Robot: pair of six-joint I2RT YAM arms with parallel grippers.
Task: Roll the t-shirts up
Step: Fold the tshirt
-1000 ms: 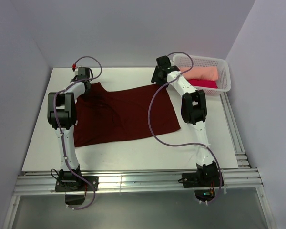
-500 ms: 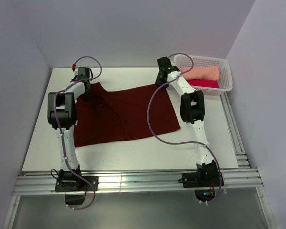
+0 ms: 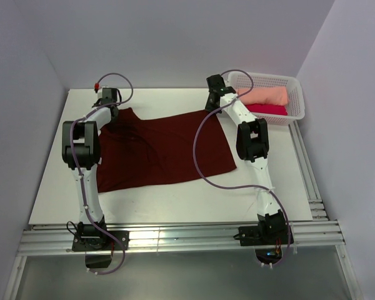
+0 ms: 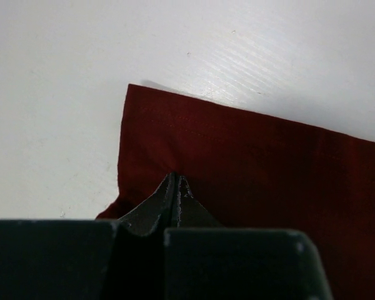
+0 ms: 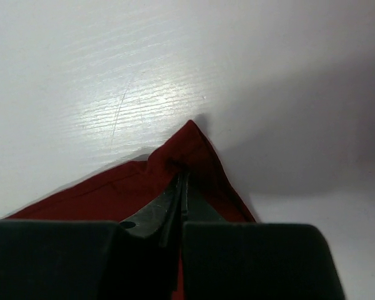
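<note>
A dark maroon t-shirt lies spread flat across the white table. My left gripper is at the shirt's far left corner. In the left wrist view the left gripper has its jaws pressed together, pinching the maroon cloth just inside that corner. My right gripper is at the far right corner. In the right wrist view the right gripper is shut on the puckered tip of the maroon cloth.
A white mesh basket stands at the back right and holds a peach t-shirt on top of a crimson-pink t-shirt. Walls close in the table at the back and on both sides. Purple cables loop from both arms.
The right gripper has shifted slightly over the shirt's far right corner and closed on it. The left arm and the shirt have stayed put.
</note>
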